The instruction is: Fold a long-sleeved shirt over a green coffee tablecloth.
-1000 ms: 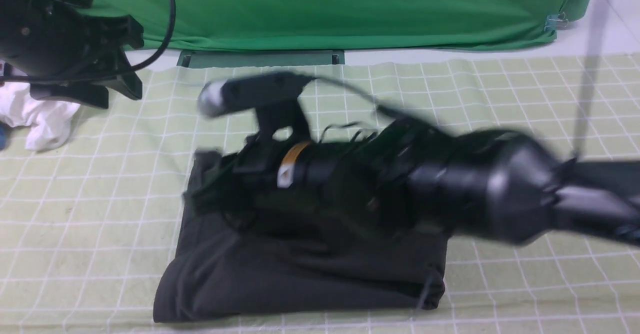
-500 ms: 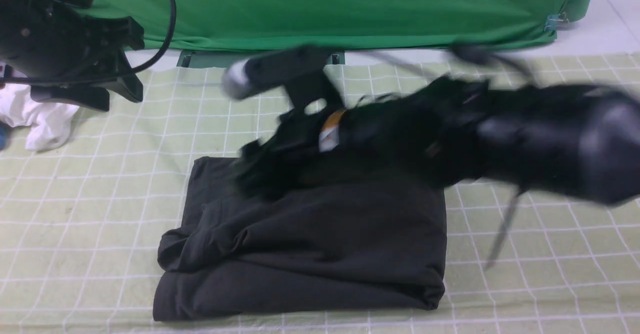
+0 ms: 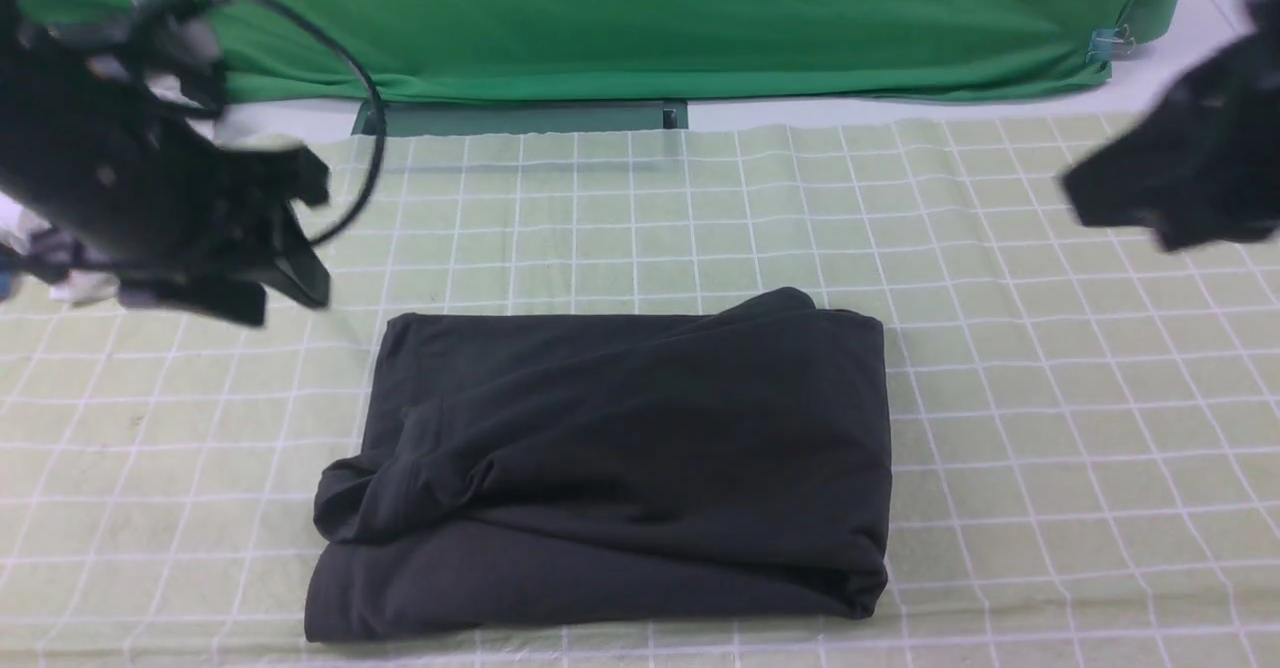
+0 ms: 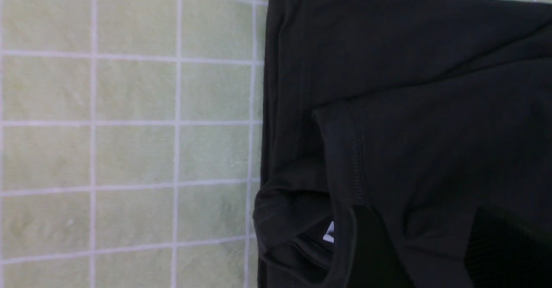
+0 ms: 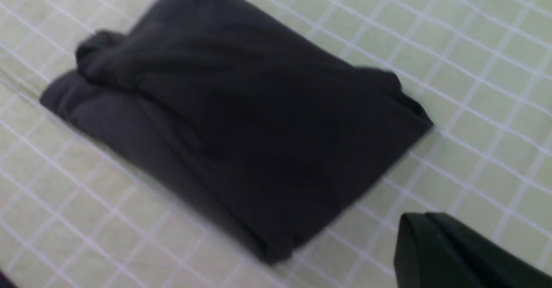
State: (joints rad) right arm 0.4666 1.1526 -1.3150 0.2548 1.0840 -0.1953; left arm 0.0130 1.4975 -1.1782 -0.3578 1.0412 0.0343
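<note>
Left gripper [image 3: 250, 293]: jaws stood apart and empty; blurred, off the far left corner of the long-sleeved shirt [image 3: 620, 458].
Right gripper [image 3: 1090, 198]: closed on nothing; blurred, well apart from the shirt's far right corner.
Shirt: lay folded into a dark rectangle, collar at its left edge, white neck label [image 4: 329, 233] showing inside.
Green coffee tablecloth [image 3: 1050, 428]: lay under the shirt, extending past every edge.

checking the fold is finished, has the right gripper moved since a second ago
Yes. The right gripper has swung away from above the long-sleeved shirt, rightward to the view's right edge.
</note>
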